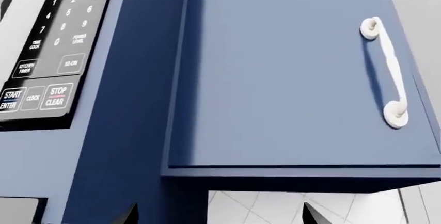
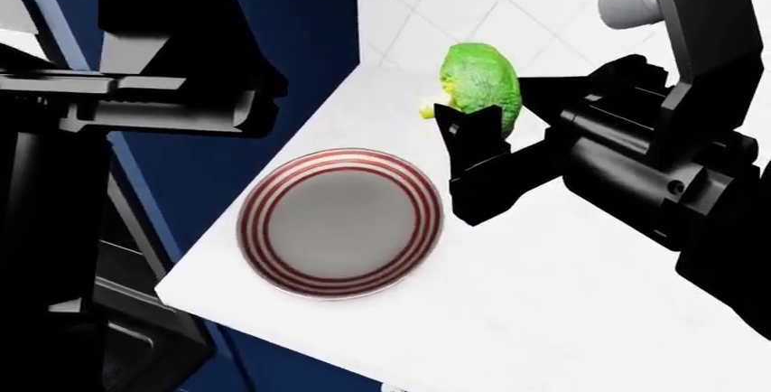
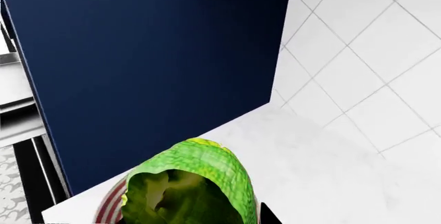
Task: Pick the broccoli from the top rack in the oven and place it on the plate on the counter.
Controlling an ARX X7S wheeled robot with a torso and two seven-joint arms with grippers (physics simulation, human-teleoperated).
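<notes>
Green, bumpy broccoli floret (image 2: 479,83) sits pinched in the black right gripper (image 2: 488,126), held above the white counter (image 2: 554,293) beside the red-striped round plate (image 2: 339,222).

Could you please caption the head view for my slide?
Right gripper carries the broccoli above the counter, beside the striped plate.

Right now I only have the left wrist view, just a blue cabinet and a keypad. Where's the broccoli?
Observer: The broccoli is in the right gripper, held above the counter.
Operator: Is it over the plate yet?
Observer: In the head view it sits to the side of the plate, past its rim; the right wrist view shows a bit of striped rim just under the floret.
Operator: Anything on the plate?
Observer: No, its grey centre is bare.
Operator: And my left arm?
Observer: It shows at the head view's left edge, off the counter; its gripper isn't visible there.
</notes>
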